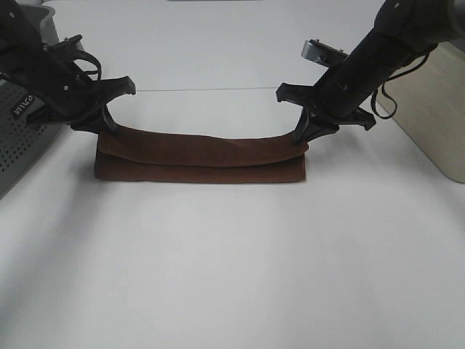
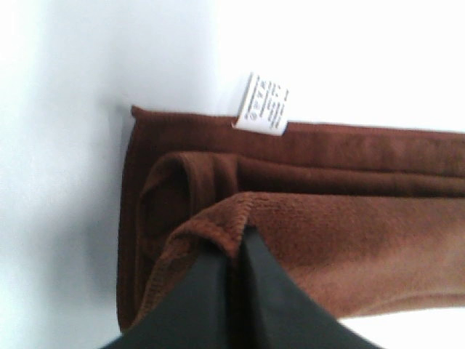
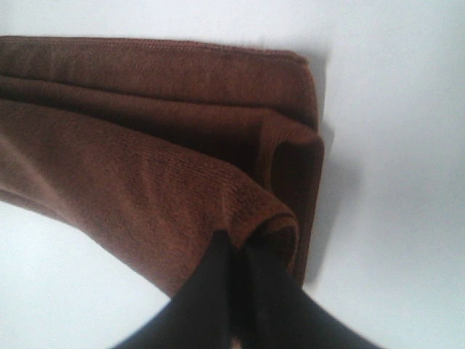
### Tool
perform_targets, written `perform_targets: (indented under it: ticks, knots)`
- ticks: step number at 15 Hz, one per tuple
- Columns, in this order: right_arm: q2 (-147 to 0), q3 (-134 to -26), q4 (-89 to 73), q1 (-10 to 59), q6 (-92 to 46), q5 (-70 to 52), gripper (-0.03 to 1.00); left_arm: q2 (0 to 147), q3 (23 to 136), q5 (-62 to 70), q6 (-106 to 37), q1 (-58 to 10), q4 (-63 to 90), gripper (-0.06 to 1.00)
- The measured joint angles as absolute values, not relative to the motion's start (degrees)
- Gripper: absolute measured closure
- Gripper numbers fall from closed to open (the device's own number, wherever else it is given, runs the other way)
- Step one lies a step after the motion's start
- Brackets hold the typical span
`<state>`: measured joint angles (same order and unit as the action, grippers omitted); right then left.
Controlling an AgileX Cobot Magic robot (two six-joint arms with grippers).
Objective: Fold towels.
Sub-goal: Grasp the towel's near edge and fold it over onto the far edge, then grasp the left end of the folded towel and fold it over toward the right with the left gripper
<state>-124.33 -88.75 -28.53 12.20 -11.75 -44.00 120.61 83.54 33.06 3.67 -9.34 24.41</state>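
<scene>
The dark reddish-brown towel (image 1: 200,158) lies on the white table as a long narrow strip, folded lengthwise in layers. My left gripper (image 1: 109,129) is shut on the towel's upper layer at its left end; in the left wrist view (image 2: 240,243) the jaws pinch the hem. A small white tag (image 2: 263,105) sticks out from the lower layer's edge. My right gripper (image 1: 304,138) is shut on the upper layer at the right end, also seen in the right wrist view (image 3: 236,251). The held layer sags slightly between the two grippers.
A grey perforated box (image 1: 18,138) stands at the left table edge beside my left arm. A beige block (image 1: 436,116) stands at the right edge. A small metal bracket is attached to the right arm. White table (image 1: 232,269) spreads in front.
</scene>
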Motion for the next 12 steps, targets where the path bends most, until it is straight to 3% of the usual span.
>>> perform_targets:
  ticks: [4,5,8,9,10,12]
  knots:
    - [-128.17,-90.58,-27.96,12.2,-11.0,-39.94,0.96,125.82,86.12,31.57,3.84,-9.11,24.35,0.87]
    - [-128.29,-90.58,-27.85,12.2,-11.0,-39.82,0.88,126.62,86.12,31.57,3.84,-9.11,24.29,0.79]
    - [-128.34,-90.87,-27.67,12.2,-11.0,-40.97,0.37,126.74,86.34,31.57,3.78,-9.11,23.78,0.3]
    - [-128.29,-91.33,-27.04,12.2,-11.0,-42.34,0.23,126.74,86.34,31.8,3.67,-9.11,23.03,0.19]
    - [-127.88,-91.44,-26.24,12.2,-11.0,-43.32,0.16,126.74,86.34,32.37,3.67,-9.11,22.17,0.15]
    - [-126.74,-91.67,-25.1,12.2,-11.0,-44.4,0.12,126.85,86.34,33.58,3.61,-9.11,20.97,0.14]
